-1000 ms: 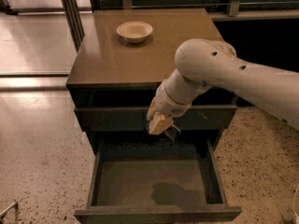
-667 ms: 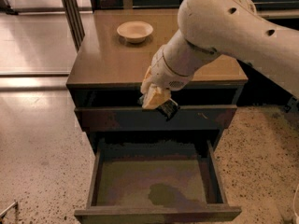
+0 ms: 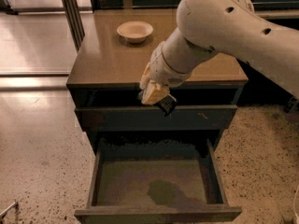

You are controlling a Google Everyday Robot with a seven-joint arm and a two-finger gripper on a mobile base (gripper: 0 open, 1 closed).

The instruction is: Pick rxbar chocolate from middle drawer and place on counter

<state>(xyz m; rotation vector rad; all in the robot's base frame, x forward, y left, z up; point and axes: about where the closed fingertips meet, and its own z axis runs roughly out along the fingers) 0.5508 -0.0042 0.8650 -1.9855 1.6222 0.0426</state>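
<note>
- Counter (image 3: 107, 62) — glossy tan top of the dark cabinet. Its left and front parts show bare, which looks like the best landing spot.
- Gripper (image 3: 156, 97) hangs just off the counter's front edge, roughly level with it and above a closed drawer front (image 3: 117, 118). Its pale fingers are clenched on a snack bar.
- Snack bar (image 3: 167, 105) — small, with a dark wrapper. It pokes out tilted, below and to the right of the fingers. It is in the air, out of the drawer and not yet on the counter.
- Step in hand, as I judge it: carry the bar over the edge and set it down.
  - Lift clear of the front lip before moving inward, so the hanging end of the bar does not catch the edge.
  - Aim for the bare patch in front of the bowl, well apart from it.
  - Lower until the bar lies nearly flat, then let go. A drop from height could send it sliding on the gloss.
- Arm (image 3: 224, 27) — a bulky white arm, coming in from the right. It hides the counter's right part, so what lies beneath cannot be told.
- Bowl (image 3: 134, 31) — small, white and upright, at the back of the counter. Nothing shows inside it.
- Open drawer (image 3: 156, 213) — pulled out at the bottom, below the gripper. Its grey-green floor holds nothing but a darker patch, either shadow or stain.
</note>
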